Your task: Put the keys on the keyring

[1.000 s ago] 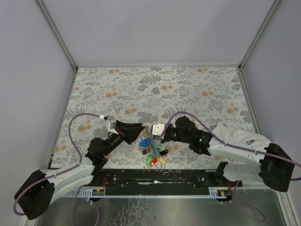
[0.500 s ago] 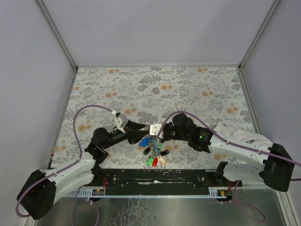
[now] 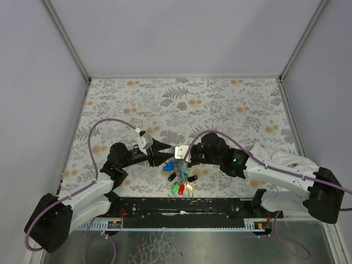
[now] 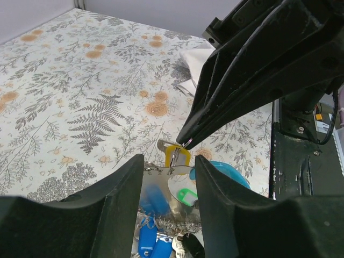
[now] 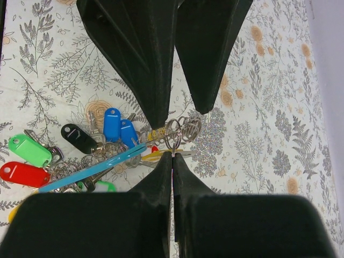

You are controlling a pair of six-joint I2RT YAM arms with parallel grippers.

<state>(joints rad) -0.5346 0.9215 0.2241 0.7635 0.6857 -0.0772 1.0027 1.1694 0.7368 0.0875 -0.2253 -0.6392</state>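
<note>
The thin metal keyring (image 5: 173, 132) is pinched in the closed right tool (image 5: 172, 157), with the open left tool (image 5: 181, 117) just beside.

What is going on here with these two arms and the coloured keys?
The job is threading keys onto a keyring on the flowered table. The right claw is shut on the keyring at the edge of the bunch. The left claw is open, with one finger on each side of that ring. A yellow key sits right at the ring; I cannot tell whether it is threaded on.
</note>
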